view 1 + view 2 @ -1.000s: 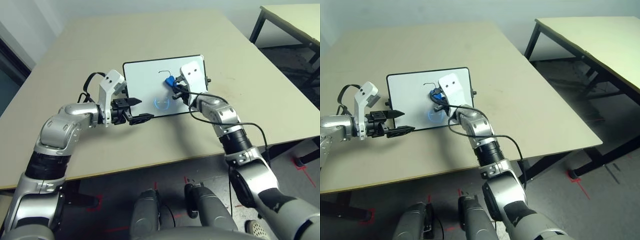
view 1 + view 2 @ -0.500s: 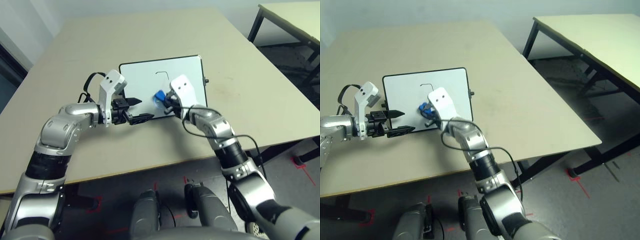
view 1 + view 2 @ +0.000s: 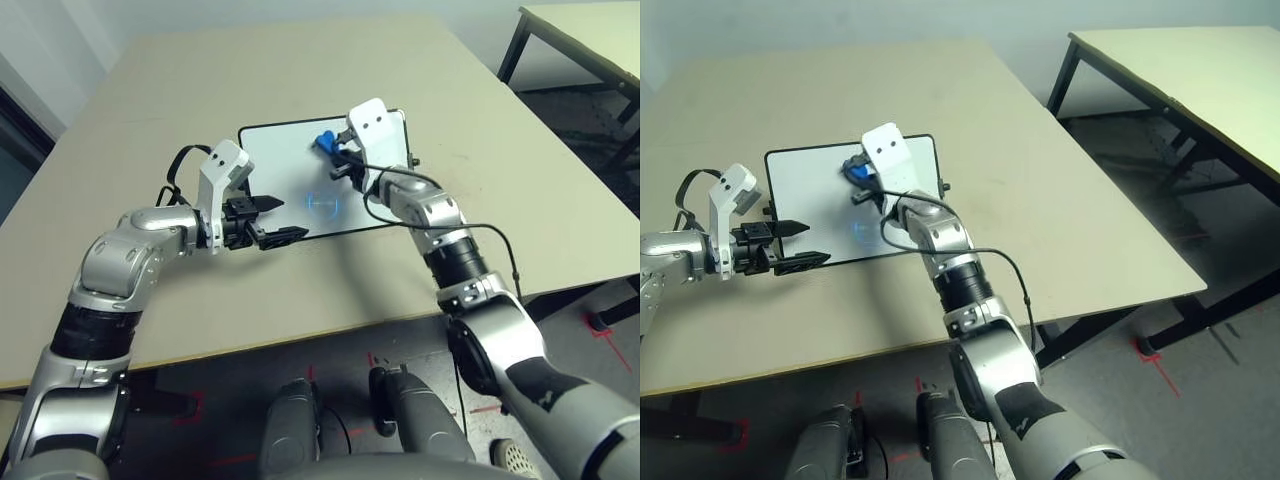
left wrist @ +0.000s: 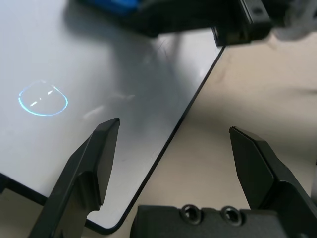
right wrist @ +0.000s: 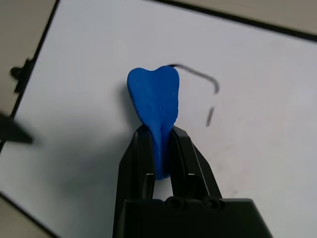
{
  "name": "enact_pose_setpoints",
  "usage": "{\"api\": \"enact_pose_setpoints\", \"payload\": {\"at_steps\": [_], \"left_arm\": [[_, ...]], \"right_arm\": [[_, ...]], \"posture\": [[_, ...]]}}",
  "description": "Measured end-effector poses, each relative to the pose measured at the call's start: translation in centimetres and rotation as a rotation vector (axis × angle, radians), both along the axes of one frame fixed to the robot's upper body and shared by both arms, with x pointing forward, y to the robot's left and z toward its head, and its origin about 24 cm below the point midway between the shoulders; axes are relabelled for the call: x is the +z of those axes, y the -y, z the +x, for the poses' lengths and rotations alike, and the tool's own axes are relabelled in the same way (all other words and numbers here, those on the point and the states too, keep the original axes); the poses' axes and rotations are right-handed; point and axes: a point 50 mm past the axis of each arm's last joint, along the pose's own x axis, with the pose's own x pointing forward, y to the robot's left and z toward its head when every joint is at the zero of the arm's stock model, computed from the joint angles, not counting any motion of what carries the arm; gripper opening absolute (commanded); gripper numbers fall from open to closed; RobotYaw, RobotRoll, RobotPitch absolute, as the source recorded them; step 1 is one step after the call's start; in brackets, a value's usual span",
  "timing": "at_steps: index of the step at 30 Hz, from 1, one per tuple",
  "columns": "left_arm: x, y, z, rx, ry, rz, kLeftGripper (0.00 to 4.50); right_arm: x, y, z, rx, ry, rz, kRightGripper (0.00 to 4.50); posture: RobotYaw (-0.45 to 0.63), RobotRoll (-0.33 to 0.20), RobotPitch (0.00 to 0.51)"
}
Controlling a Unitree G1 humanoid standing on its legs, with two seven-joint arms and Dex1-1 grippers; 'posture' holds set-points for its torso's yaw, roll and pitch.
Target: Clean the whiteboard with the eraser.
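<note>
The blue eraser [image 5: 154, 101], squeezed between the two black fingers of the right gripper [image 5: 161, 148], hangs over the far part of the whiteboard [image 3: 290, 165], just beside a thin black pen line [image 5: 200, 79] on the white surface. The board lies flat on a beige table [image 3: 180, 90]. A pale blue ring of light [image 3: 323, 203] glows near the board's middle. At the board's near left corner the left gripper [image 3: 272, 220] hovers with its fingers spread wide, holding nothing.
</note>
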Motion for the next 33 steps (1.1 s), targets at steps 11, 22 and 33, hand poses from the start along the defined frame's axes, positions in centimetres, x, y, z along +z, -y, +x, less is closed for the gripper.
{"api": "enact_pose_setpoints", "payload": {"at_steps": [11,22,33], "left_arm": [[0.1,0.0,0.0,0.007,0.005,0.001,4.50],[0.3,-0.1,0.1,0.009,0.016,0.000,4.50],[0.3,-0.1,0.2,0.013,0.017,-0.001,4.50]], "right_arm": [[4.8,1.9,4.5,-0.154,0.116,0.033,0.38],[1.8,0.9,0.8,-0.049,0.056,0.006,0.38],[2.4,1.8,1.6,-0.112,0.036,-0.035,0.38]], "posture": [[0.02,0.000,0.116],[0.01,0.000,0.109],[0.01,0.000,0.099]]}}
